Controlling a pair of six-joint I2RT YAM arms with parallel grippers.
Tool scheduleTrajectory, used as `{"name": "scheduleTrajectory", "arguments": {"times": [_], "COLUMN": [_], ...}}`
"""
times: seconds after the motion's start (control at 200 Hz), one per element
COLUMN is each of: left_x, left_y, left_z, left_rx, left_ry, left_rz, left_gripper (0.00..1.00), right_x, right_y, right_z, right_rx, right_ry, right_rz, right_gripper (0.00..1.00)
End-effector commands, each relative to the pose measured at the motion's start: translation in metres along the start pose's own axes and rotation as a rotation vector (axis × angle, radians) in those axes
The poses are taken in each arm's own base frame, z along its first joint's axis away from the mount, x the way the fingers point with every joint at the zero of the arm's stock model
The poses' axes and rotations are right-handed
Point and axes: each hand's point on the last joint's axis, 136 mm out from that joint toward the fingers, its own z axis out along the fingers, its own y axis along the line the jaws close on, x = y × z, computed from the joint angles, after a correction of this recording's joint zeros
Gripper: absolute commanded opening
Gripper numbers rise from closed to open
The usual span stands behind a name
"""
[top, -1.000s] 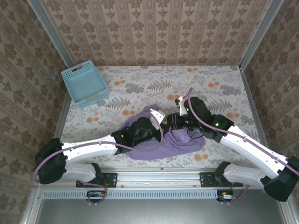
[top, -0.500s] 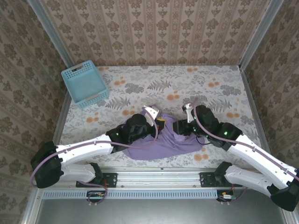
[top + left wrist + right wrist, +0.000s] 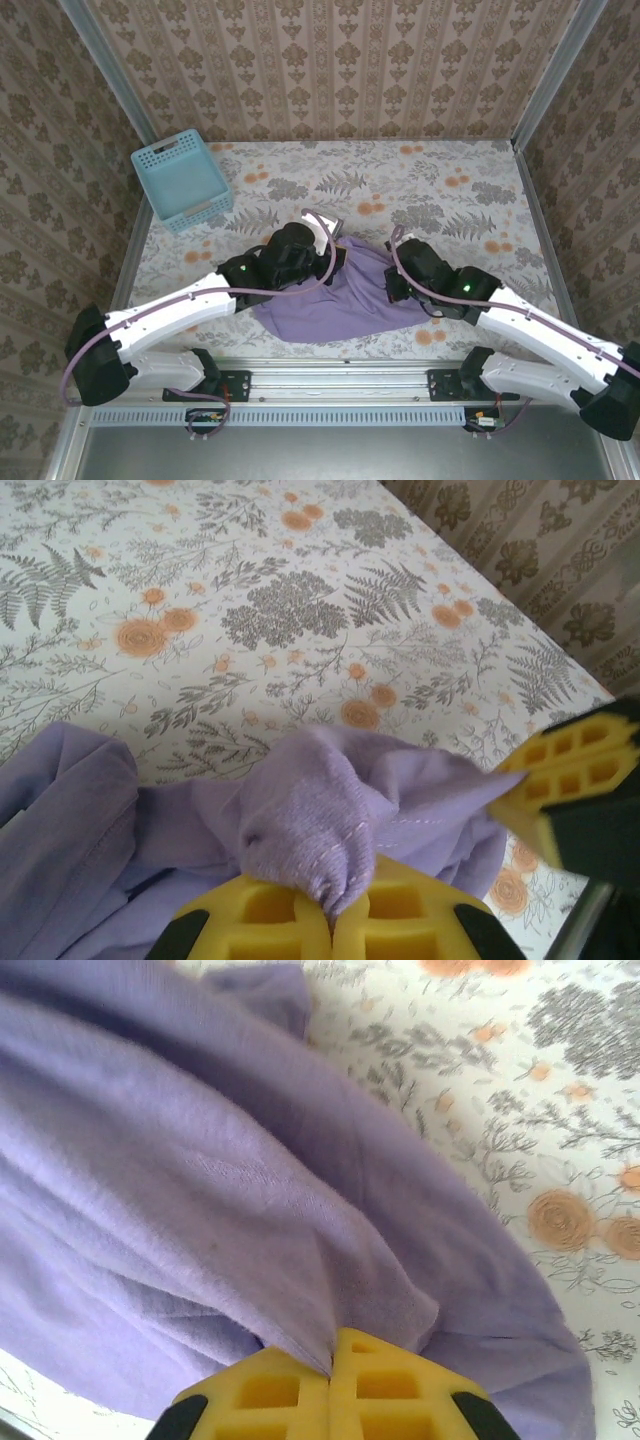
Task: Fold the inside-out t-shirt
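The inside-out t-shirt (image 3: 335, 300) lies bunched, plain lavender, near the table's front edge between both arms. My left gripper (image 3: 333, 243) is at the shirt's far edge. In the left wrist view its yellow fingers (image 3: 270, 915) are shut on a puckered, stitched fold of the t-shirt (image 3: 305, 815), lifted well off the table. My right gripper (image 3: 393, 287) is at the shirt's right side. The right wrist view has it (image 3: 332, 1368) shut on a taut fold of the t-shirt (image 3: 200, 1210), which drapes away to the left.
A light-blue lattice basket (image 3: 182, 182) stands at the table's far left corner. The floral tablecloth (image 3: 440, 185) runs bare behind and to the right of the shirt. Patterned walls close in on three sides, and a metal rail (image 3: 340, 372) carries the arm bases.
My right gripper let go, came down toward the near edge and shut on the shirt's right side. The left gripper carried its fold slightly farther back, and the shirt spread wider.
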Motion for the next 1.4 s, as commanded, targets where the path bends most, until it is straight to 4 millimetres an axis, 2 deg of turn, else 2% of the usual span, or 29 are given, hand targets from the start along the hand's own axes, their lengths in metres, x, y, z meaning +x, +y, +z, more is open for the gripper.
{"name": "scheduleTrajectory", "arguments": {"times": [0.0, 0.225, 0.335, 0.525, 0.605, 0.67, 0.8, 0.905, 1.035, 1.165, 1.305, 1.39], "left_x": [0.012, 0.018, 0.016, 0.019, 0.023, 0.025, 0.020, 0.013, 0.007, 0.009, 0.004, -0.001], "left_y": [0.007, 0.014, 0.018, 0.021, 0.024, 0.027, 0.026, 0.024, 0.022, 0.042, 0.061, 0.066], "left_z": [-0.002, 0.000, -0.006, -0.013, -0.012, -0.010, -0.005, 0.001, 0.014, 0.026, 0.029, 0.030], "left_rx": [-0.021, -0.034, -0.027, -0.025, -0.038, -0.046, -0.041, -0.021, -0.009, -0.072, -0.103, -0.098], "left_ry": [0.069, 0.065, 0.027, 0.021, 0.036, 0.049, 0.047, 0.032, 0.039, 0.057, 0.025, 0.011], "left_rz": [0.001, -0.009, -0.033, -0.039, -0.035, -0.040, -0.053, -0.084, -0.098, -0.139, -0.184, -0.202], "left_gripper": [0.05, 0.24, 0.25, 0.17, 0.17, 0.20, 0.33, 0.37, 0.34, 0.24, 0.15, 0.08], "right_x": [-0.016, -0.018, -0.014, -0.010, -0.012, -0.013, -0.010, -0.008, -0.007, -0.004, -0.001, 0.001], "right_y": [-0.013, 0.026, 0.028, 0.028, 0.029, 0.032, 0.035, 0.038, 0.038, 0.035, 0.030, 0.029], "right_z": [-0.018, -0.026, -0.024, -0.021, -0.021, -0.022, -0.019, -0.017, -0.016, -0.017, -0.018, -0.018], "right_rx": [0.038, -0.209, -0.218, -0.222, -0.228, -0.247, -0.264, -0.279, -0.280, -0.272, -0.246, -0.245], "right_ry": [-0.057, -0.046, -0.033, -0.026, -0.033, -0.042, -0.033, -0.022, -0.022, -0.024, -0.022, -0.020], "right_rz": [0.015, 0.044, 0.041, 0.031, 0.032, 0.026, 0.016, 0.013, 0.012, 0.003, -0.014, -0.017], "right_gripper": [0.00, 0.00, 0.00, 0.00, 0.00, 0.00, 0.00, 0.00, 0.00, 0.00, 0.00, 0.00]}}
